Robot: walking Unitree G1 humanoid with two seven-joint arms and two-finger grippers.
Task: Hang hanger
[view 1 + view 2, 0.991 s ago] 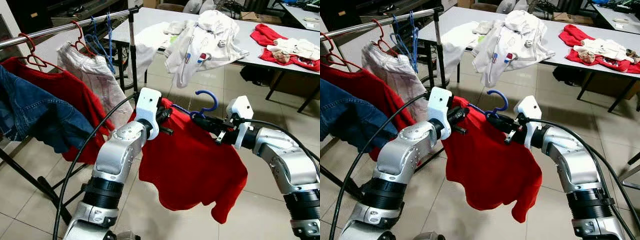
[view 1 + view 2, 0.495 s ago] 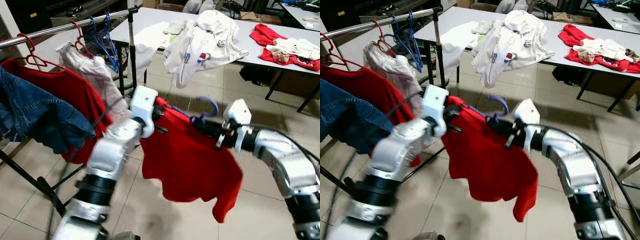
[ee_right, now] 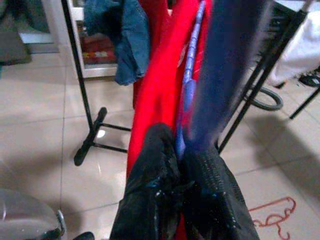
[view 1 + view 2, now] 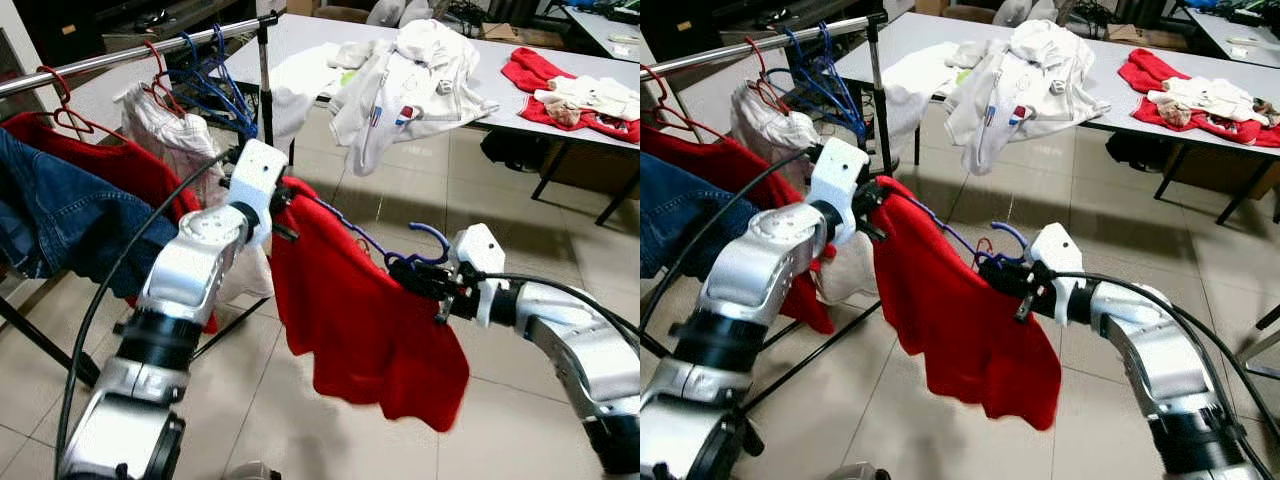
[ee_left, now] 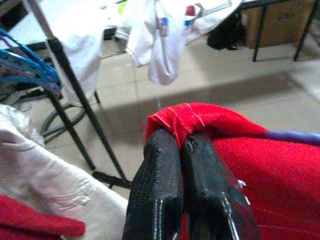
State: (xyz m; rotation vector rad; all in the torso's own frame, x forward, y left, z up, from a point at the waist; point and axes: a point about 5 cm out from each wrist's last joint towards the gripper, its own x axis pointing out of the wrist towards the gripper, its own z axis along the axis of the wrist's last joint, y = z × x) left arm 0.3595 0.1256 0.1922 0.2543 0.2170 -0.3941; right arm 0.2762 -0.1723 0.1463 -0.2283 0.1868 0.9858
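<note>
A blue hanger (image 4: pixel 425 236) carries a red shirt (image 4: pixel 360 320) that hangs between my two arms. My right gripper (image 4: pixel 405 275) is shut on the hanger just below its hook; in the right wrist view its fingers (image 3: pixel 150 185) clamp the blue wire and red cloth. My left gripper (image 4: pixel 282 200) is shut on the shirt's raised shoulder end; its fingers (image 5: pixel 160 180) pinch the red fabric. The hanger tilts, left end high. The silver clothes rail (image 4: pixel 110 58) runs at the upper left, beyond my left gripper.
On the rail hang a denim garment (image 4: pixel 60 215), a red shirt (image 4: pixel 120 165), a white garment (image 4: pixel 175 125) and several empty blue hangers (image 4: pixel 215 85). Its black post (image 4: pixel 266 95) stands behind my left arm. A grey table (image 4: pixel 560 110) with clothes lies behind. Tiled floor lies below.
My left gripper has swung left and up towards the rail, taking the shirt's shoulder with it. My right gripper has dropped a little, so the hanger now slopes.
</note>
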